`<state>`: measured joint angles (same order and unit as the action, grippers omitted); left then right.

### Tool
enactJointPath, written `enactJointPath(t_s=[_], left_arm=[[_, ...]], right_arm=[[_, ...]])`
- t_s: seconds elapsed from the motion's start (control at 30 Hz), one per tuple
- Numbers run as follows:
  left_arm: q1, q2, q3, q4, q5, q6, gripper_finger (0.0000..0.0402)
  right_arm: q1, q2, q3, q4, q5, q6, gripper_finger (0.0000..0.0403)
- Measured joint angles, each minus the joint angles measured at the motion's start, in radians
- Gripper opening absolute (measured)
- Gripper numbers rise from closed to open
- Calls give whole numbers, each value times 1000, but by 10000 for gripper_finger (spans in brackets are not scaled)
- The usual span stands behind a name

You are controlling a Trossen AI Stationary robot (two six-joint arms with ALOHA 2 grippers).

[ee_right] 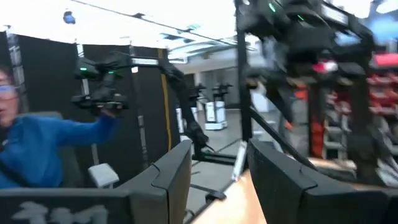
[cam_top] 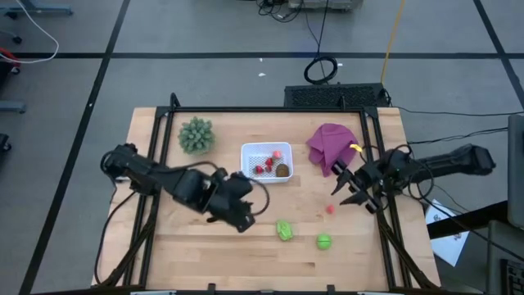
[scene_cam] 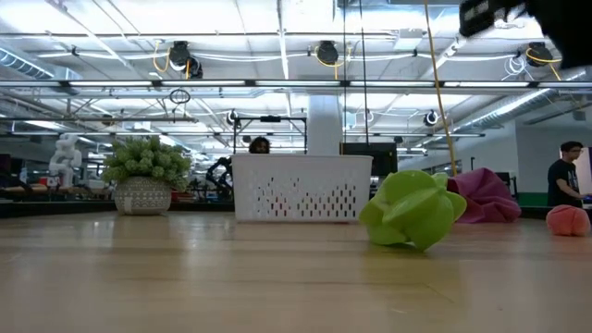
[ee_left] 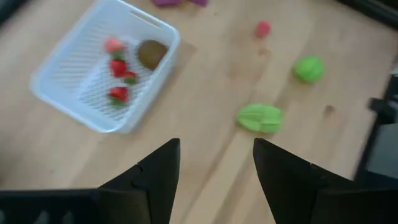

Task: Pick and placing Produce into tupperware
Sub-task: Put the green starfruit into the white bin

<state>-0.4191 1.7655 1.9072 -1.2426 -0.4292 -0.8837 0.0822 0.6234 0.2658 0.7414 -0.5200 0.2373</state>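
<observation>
1. Pale wooden plank table (cam_top: 205, 246) carries everything; black frame rails run along its left and right edges.
2. Left arm, dark and jointed, reaches in from the left edge. Left gripper (cam_top: 246, 215) hangs above bare wood, near the front of the basket and left of the lobed green piece. Fingers (ee_left: 158, 174) stand apart with a clear gap and nothing between them.
3. Right arm reaches in across the right edge. Right gripper (cam_top: 354, 190) sits raised, just below the purple cloth and up-right of the loose pink bit. Its wrist view looks out into the room; fingers (ee_right: 171, 174) show a gap, nothing held.
4. Crumpled purple cloth (cam_top: 332, 144) rests at the back right, right of the basket.
5. Spiky grey-green plant (cam_top: 196, 135) stands at the back left in a small pot.
6. White perforated rectangular plastic basket (cam_top: 250, 152) sits mid-table between plant and cloth. Inside: brown oval toy fruit (cam_top: 282, 170) at the front right corner, red strawberry-like pieces (cam_top: 262, 167) beside it, a pink bit (cam_top: 277, 153) behind.
7. Lobed bright green toy vegetable (cam_top: 284, 230) lies on the wood in front of the basket.
8. Round bright green toy fruit (cam_top: 324, 241) lies right of it, apart.
9. Small pink-red toy piece (cam_top: 331, 208) lies alone on the wood, between basket and right gripper.
</observation>
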Motion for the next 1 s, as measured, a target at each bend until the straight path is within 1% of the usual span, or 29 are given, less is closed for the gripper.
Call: enactJointPath(t_s=[0.1,0.13,0.2,0.27,0.33,0.37,0.43,0.5,0.63,0.73,0.83,1.0], left_arm=[[-38,-3,0,-75,-63,-49,207],[-47,-3,0,-103,-75,-65,207],[-62,-2,0,-169,-95,-94,207],[-74,-2,0,-236,-106,-133,207],[-82,-3,-15,-268,-109,-159,207],[-86,-3,-31,-277,-110,-159,207],[-95,-12,-73,-295,-110,-188,207],[-105,-38,-128,-308,-105,-247,207],[-130,-99,-271,-307,-71,-374,207],[-143,-152,-379,-282,-68,-470,207],[-163,-197,-472,-248,-58,-530,207],[-163,-218,-572,-229,-34,-551,207]], right_arm=[[62,105,127,-49,2,-83,151],[77,142,175,-93,10,-110,151],[104,214,276,-227,60,-164,151],[127,287,383,-403,145,-220,151],[149,360,483,-569,251,-254,151],[158,395,528,-642,299,-262,151],[170,461,606,-748,362,-265,151],[180,520,667,-812,391,-233,151],[192,611,765,-967,391,-115,151],[197,660,817,-1112,392,-35,151],[197,699,839,-1180,395,43,150],[182,757,839,-1236,419,104,141]])
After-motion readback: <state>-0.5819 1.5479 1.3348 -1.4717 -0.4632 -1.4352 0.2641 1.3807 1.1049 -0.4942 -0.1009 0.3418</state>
